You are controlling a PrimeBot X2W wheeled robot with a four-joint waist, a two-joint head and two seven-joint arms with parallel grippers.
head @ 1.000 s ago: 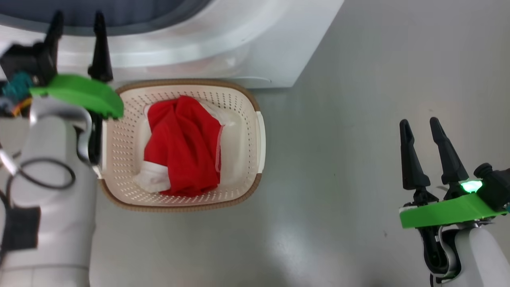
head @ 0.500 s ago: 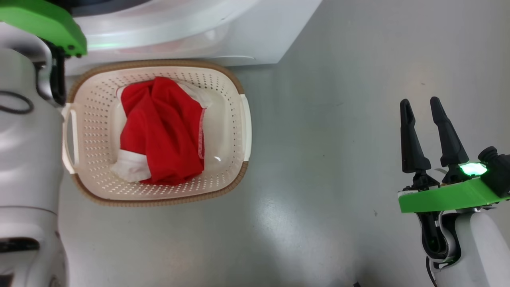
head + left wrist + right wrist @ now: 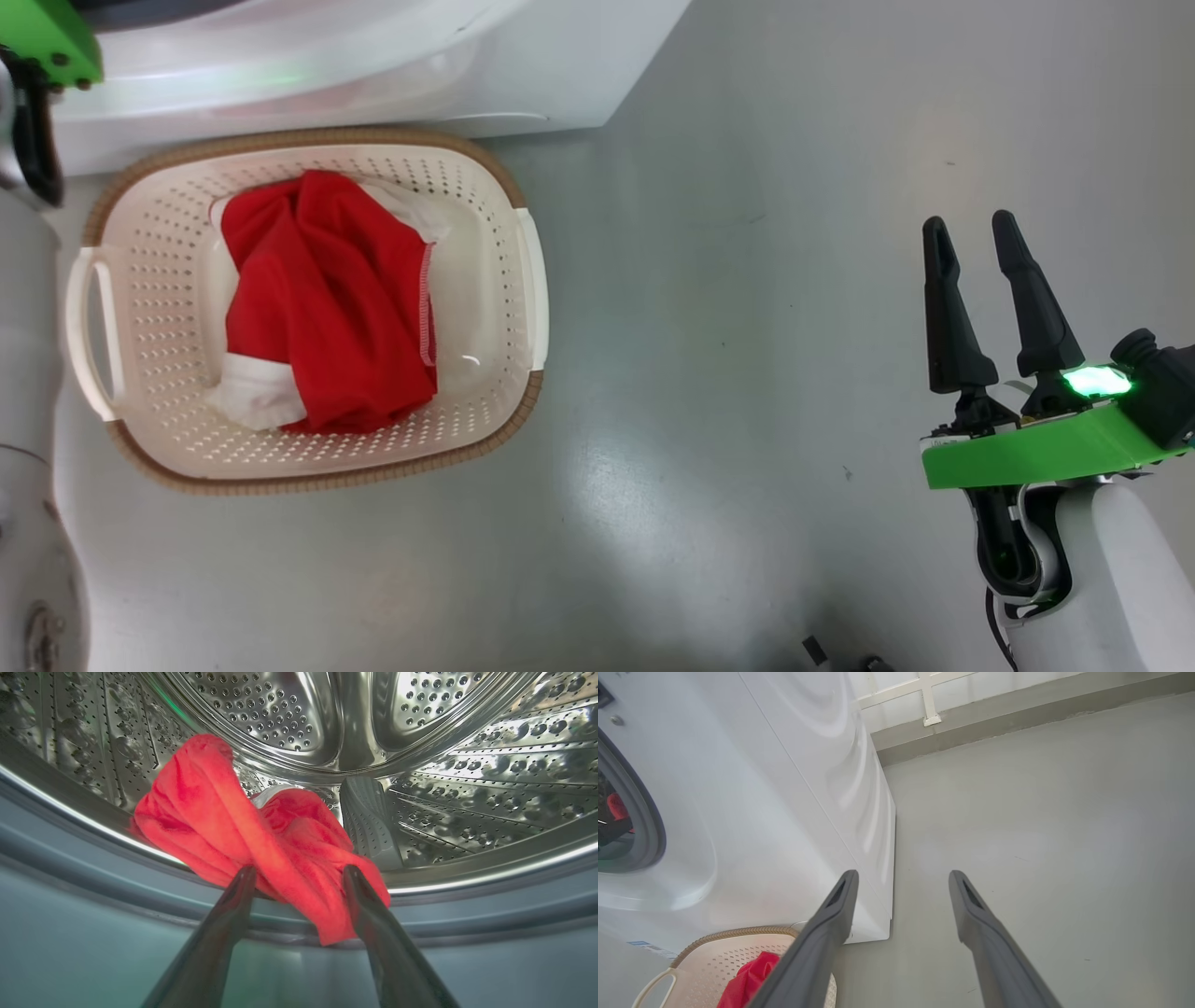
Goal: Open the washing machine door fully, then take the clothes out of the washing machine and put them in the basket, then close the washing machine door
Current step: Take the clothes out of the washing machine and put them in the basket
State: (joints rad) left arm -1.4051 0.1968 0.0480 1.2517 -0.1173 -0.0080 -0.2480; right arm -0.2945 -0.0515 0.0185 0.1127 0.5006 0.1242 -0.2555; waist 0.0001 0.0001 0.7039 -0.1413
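In the left wrist view a red garment of the clothes (image 3: pixel 224 812) lies in the steel drum of the washing machine (image 3: pixel 467 788) and hangs over its grey gasket. My left gripper (image 3: pixel 299 877) is open, one fingertip on each side of the garment's lower fold. In the head view the cream basket (image 3: pixel 308 140) sits on the floor before the washing machine (image 3: pixel 373 75) and holds more red and white clothes (image 3: pixel 327 299). My right gripper (image 3: pixel 968 221) stands open and empty over bare floor, far right of the basket. The washing machine door is out of view.
My pale left forearm (image 3: pixel 23 373) runs along the basket's left side. The right wrist view shows the machine's white side (image 3: pixel 784 788), the basket's corner (image 3: pixel 705 961), grey floor (image 3: pixel 1041 812) to the right and a wall base behind.
The head camera has shifted, so the basket sits further left in the picture. My left gripper has gone down out of the head view, towards the machine. The right gripper has stayed put.
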